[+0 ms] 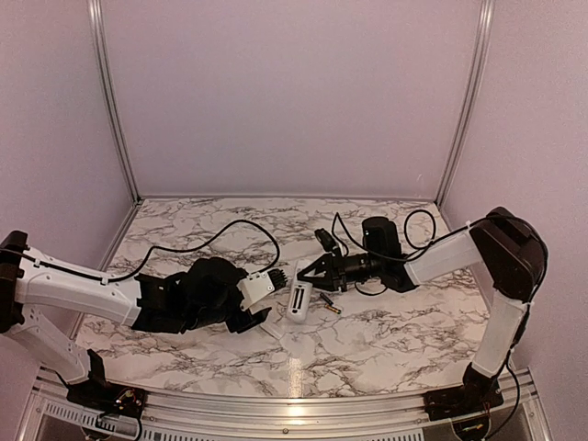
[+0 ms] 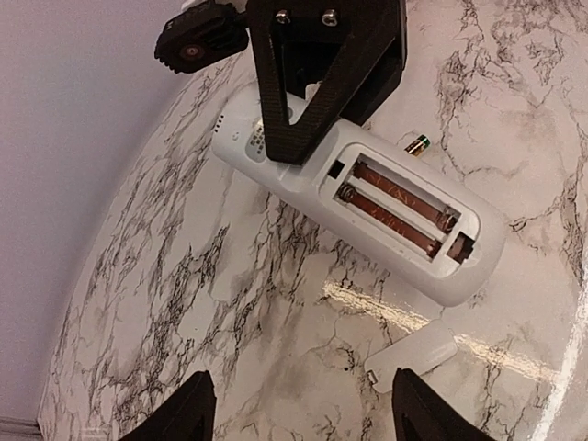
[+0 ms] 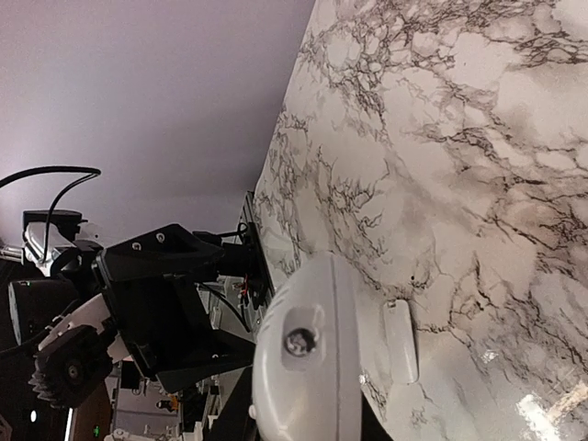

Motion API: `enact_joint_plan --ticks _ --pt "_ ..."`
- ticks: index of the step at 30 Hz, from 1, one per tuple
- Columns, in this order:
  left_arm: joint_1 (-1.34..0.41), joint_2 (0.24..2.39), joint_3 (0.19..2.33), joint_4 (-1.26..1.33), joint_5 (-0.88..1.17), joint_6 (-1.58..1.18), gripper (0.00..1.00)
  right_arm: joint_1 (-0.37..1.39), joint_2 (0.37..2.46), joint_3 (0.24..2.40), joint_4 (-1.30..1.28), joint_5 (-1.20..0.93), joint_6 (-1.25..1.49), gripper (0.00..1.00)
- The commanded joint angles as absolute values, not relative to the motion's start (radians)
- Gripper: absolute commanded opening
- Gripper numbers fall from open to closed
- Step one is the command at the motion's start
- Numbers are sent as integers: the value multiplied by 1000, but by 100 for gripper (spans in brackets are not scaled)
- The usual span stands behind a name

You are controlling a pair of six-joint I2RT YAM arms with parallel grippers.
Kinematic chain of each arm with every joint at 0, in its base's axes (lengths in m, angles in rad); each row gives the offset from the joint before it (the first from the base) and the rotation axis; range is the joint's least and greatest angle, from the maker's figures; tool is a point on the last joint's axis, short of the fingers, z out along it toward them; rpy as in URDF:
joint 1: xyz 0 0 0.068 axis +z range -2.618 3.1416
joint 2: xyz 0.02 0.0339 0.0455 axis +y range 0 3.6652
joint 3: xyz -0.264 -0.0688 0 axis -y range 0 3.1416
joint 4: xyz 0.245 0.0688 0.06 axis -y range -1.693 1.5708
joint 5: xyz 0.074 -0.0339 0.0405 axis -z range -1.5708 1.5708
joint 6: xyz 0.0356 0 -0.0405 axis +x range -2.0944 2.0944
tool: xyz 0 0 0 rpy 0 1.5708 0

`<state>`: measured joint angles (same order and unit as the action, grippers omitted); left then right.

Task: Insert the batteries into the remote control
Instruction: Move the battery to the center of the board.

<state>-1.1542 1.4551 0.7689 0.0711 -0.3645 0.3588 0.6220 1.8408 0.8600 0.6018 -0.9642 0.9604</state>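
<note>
i see the remote control (image 2: 317, 188) held back up above mid-table; its bay is open, with two empty slots side by side inside; my right gripper (image 2: 299, 138) is clamped on its far end; my left gripper (image 2: 303, 404) hovers to its left, jaws wide apart and empty; two loose batteries lie just right of the remote, their print too small to read; the cover (image 2: 412, 355) lies nearer me.

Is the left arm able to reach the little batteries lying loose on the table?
Probably not easily. The batteries sit on the far side of the remote from the open left gripper, and the right gripper, clamped on the remote, crowds that side too.
</note>
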Motion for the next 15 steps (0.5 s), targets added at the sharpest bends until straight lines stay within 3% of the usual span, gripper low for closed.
enact_joint_plan --ticks 1,7,15 --pt "-1118 1411 776 115 -335 235 72 597 1783 850 586 -951 886 0" --pt "-1072 1447 860 59 -241 69 87 592 1701 801 591 -934 837 0" --pt "-1049 1559 986 38 -10 37 90 471 1528 709 439 -889 714 0"
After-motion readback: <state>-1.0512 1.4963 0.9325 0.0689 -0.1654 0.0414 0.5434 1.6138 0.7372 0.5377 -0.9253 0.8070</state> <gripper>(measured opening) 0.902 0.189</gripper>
